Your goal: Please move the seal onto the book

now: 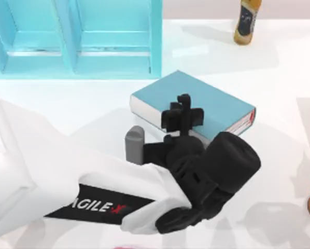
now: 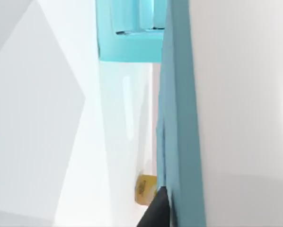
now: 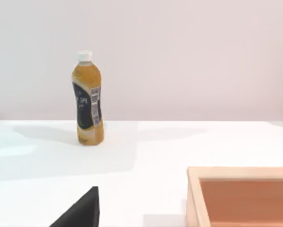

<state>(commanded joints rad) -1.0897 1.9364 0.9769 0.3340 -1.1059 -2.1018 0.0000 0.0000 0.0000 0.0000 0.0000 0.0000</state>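
Left gripper (image 1: pixel 183 111) over teal-blue book (image 1: pixel 217 104)

White table (image 1: pixel 279 78) under even light. A plain pale wall (image 3: pixel 179 56) rises behind it. Blue shelf (image 1: pixel 77 41) stands at back left.

Bright, even light all over the white counter (image 1: pixel 279 78), no glare to speak of. Shadows are soft and pale grey: a broad one spreads around the left arm (image 1: pixel 67 176), another stretches sideways from the bottle (image 3: pixel 88 99) in the right wrist view. The book (image 1: pixel 196 101) sits crisp from above, but up close in the left wrist view its teal edge goes soft and smeared.
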